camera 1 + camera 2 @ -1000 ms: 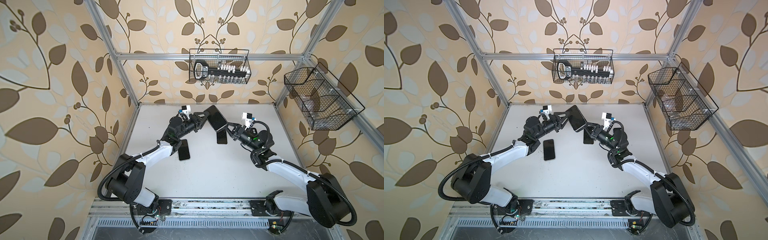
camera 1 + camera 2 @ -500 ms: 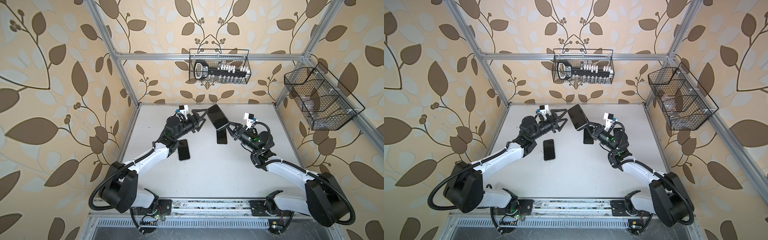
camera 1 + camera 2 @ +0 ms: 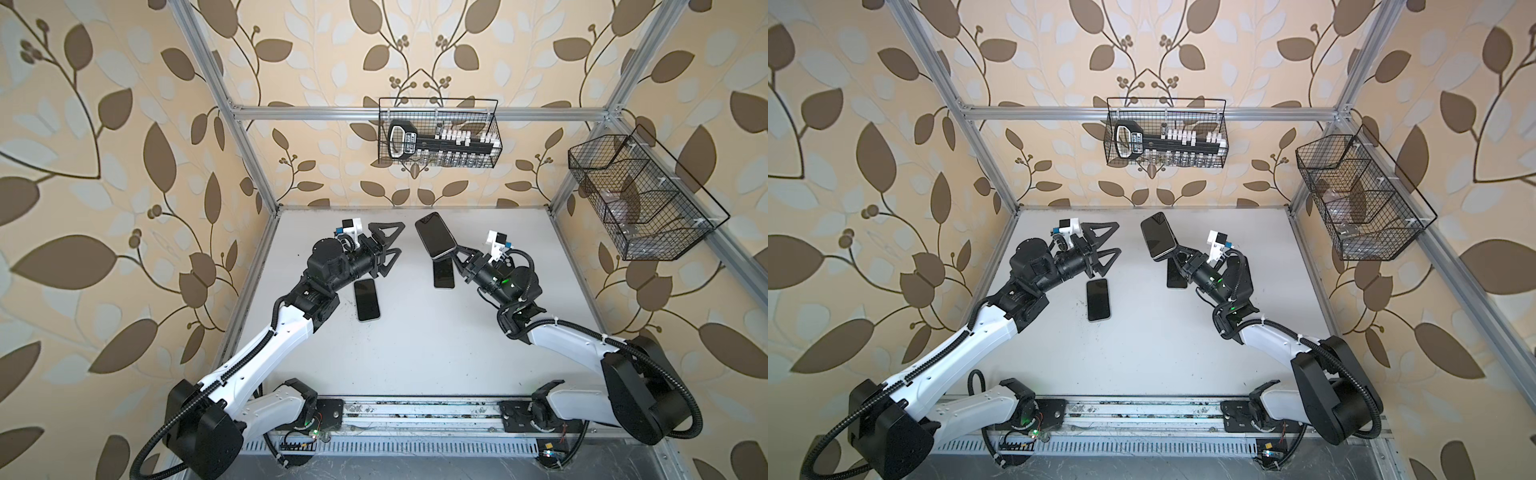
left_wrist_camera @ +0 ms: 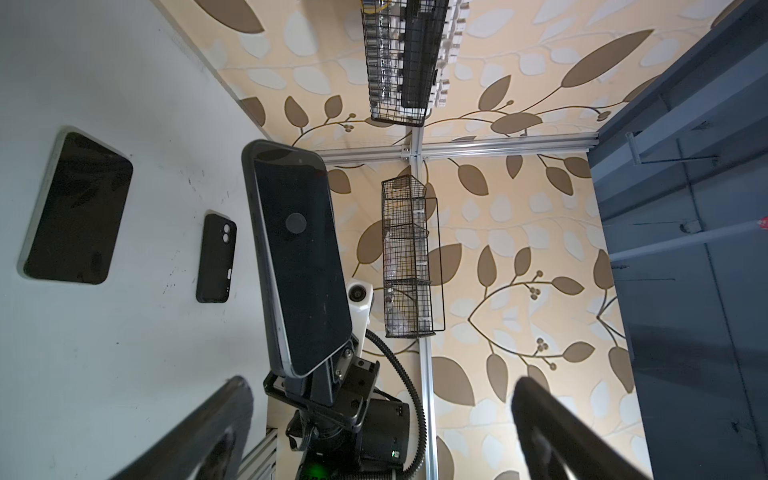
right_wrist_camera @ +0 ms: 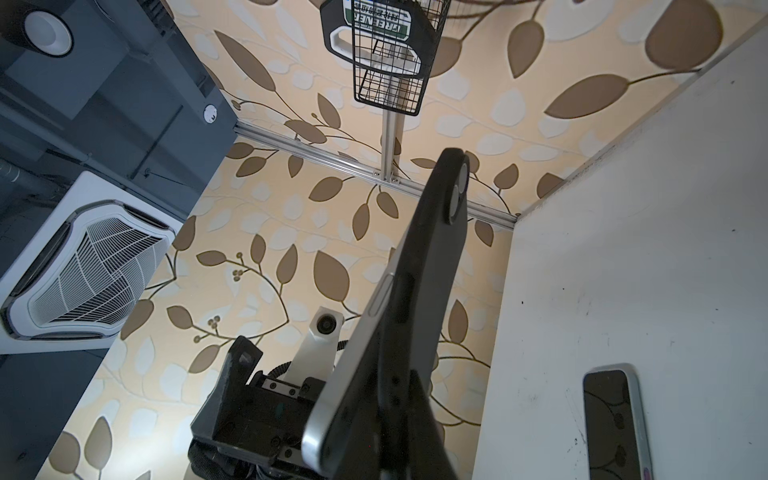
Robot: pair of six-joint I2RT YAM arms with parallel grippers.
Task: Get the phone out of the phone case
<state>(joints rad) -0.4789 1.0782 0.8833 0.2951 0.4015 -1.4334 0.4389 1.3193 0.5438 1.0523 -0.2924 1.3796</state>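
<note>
My right gripper is shut on the lower end of a phone and holds it tilted above the table, screen up. Its black phone case still wraps the top end. Along the lower side the phone's silver edge stands bare of the case. My left gripper hangs open a short way to the left of the phone, with nothing between its fingers.
A bare phone lies screen up on the white table under the left wrist. An empty black case lies under the right wrist. Wire baskets hang on the back wall and the right wall.
My left gripper has opened, let go of the held phone's top end and drawn back to the left. The right gripper keeps its grip, and the phone is now a little further right.
</note>
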